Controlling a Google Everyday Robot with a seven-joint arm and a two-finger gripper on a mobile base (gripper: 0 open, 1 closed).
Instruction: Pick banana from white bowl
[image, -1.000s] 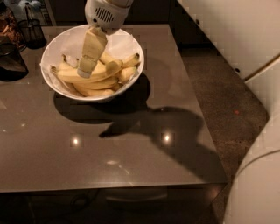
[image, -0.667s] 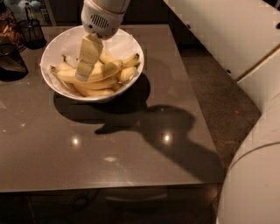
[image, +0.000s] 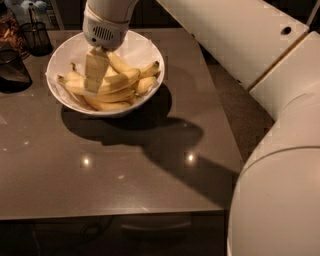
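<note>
The white bowl stands near the back of the brown table and holds several yellow bananas. The banana, the longest and pale yellow, lies across the middle of the pile, curving from left to right. My gripper slants down from its white wrist toward the bowl. Its tip is still above the left part of the pile, over or just in front of the long banana. The banana's stem end is hidden among the others.
A dark wire-mesh cup stands behind the bowl at the far left, and a dark glass object is beside it. My white arm fills the right side. The table's front edge runs across the bottom.
The gripper has shifted a little to the left and lower toward the banana pile. The arm's upper links have swung further into view on the right. The bowl has not moved.
</note>
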